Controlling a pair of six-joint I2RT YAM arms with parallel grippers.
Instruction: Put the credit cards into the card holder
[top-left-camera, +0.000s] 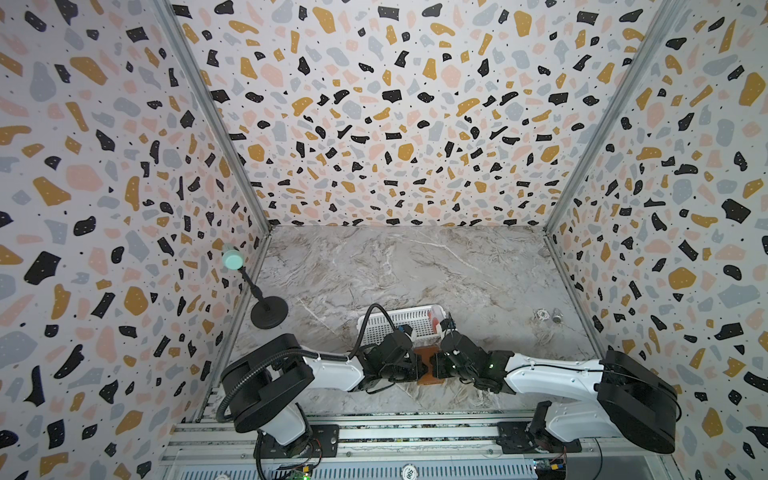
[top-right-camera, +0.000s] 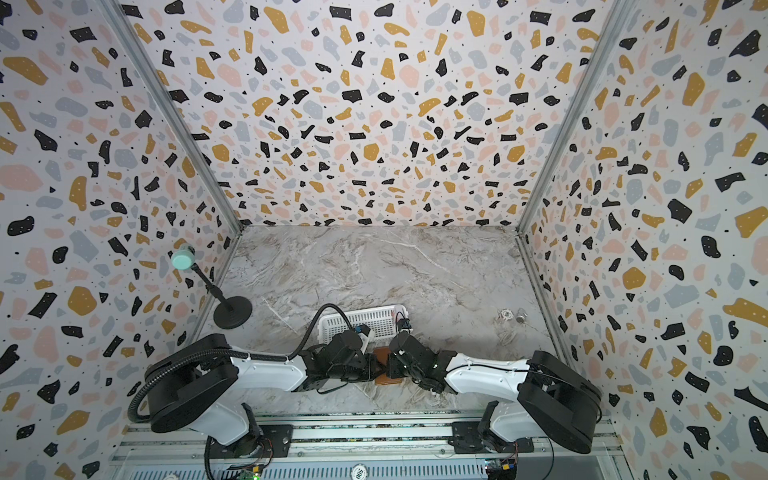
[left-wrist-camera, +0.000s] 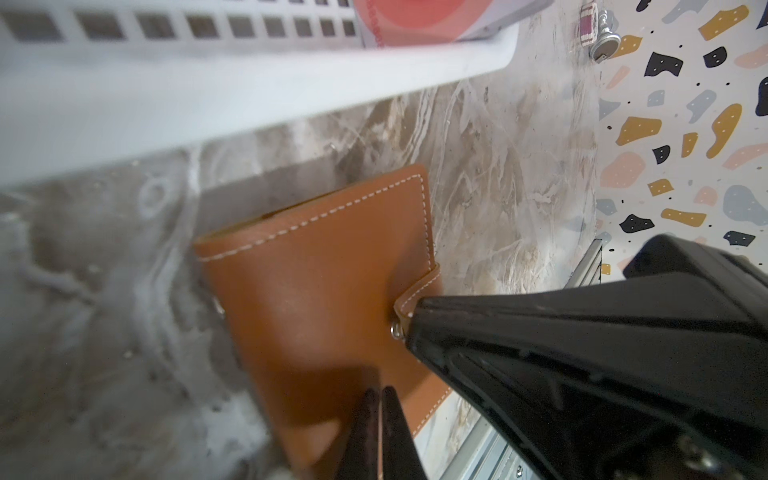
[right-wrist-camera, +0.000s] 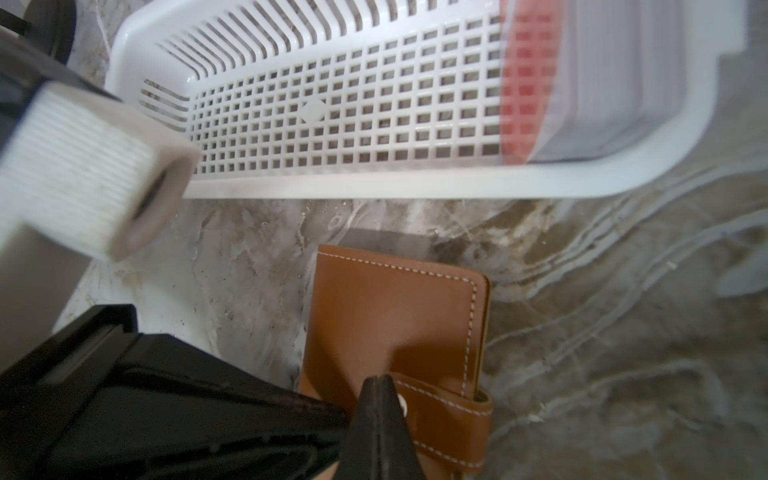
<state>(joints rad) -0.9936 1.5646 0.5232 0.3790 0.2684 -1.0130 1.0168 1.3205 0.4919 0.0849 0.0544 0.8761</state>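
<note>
The left gripper (left-wrist-camera: 380, 392), closed, is seemingly pinning the holder (left-wrist-camera: 316, 291); the right gripper (right-wrist-camera: 378, 382), also closed, is touching the tab (right-wrist-camera: 446, 419); it should be prying gently.

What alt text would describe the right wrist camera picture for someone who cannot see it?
A shut black right gripper sits at the snap tab of a closed tan card holder lying on a marble table. Beyond it stands a white slotted basket with red-blobbed credit cards at one end.

Card holder (top-left-camera: 425, 378) mostly covered in both top views, credit cards (left-wrist-camera: 419, 20) blurred and edge-cropped, small trinkets (top-left-camera: 541, 314) indistinct
</note>
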